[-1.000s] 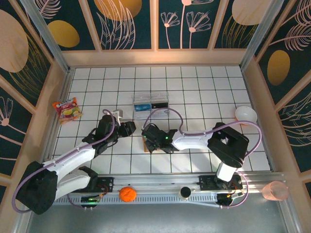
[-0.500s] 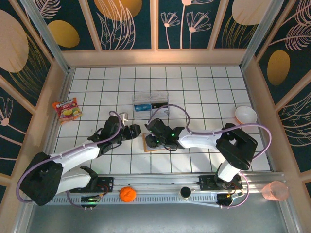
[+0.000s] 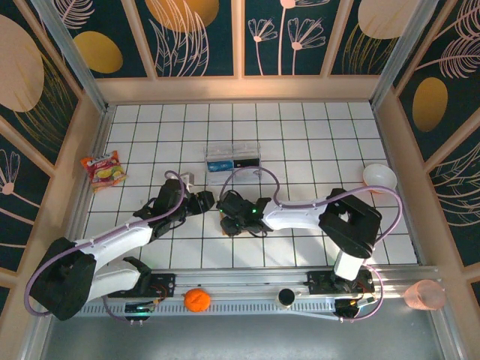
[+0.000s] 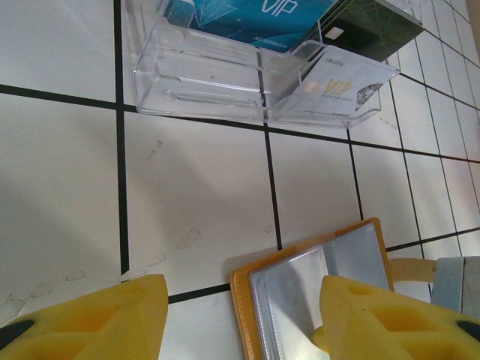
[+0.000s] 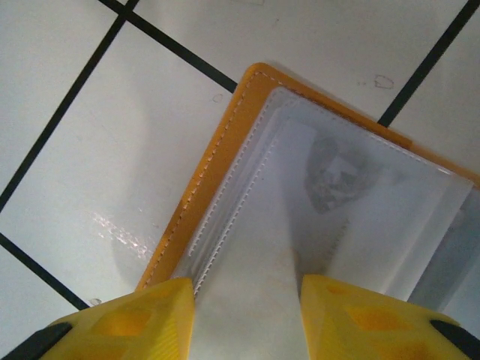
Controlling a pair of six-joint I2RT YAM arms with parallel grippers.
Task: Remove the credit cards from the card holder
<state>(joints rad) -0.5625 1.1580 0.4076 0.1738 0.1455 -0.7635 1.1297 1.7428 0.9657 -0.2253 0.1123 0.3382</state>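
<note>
- Your orange-tan leather card holder (image 5: 217,150) lies open and flat on the white tiled surface (image 3: 300,135), near the front centre, with its clear plastic sleeves (image 5: 352,202) facing up.
- Your right jaws stand partly open directly over it. 1 yellow foam pad (image 5: 120,319) is at the stitched edge and the other is over the sleeves. A raised fold of sleeve runs between them, and I cannot tell whether either pad touches it.
- A faint grey print shows through the top sleeve; I cannot tell whether that is a card.
- Your left jaws are open with nothing in their grip. Their yellow pads (image 4: 82,315) are well above the tiles, with a corner of the holder lying between them.
- 3 credit cards (image 3: 222,166) sit in the clear plastic rectangular box (image 4: 217,82) beyond the holder: a blue one (image 4: 247,15), a dark green one (image 4: 375,26) and a pale one (image 4: 349,75) marked VIP.
</note>
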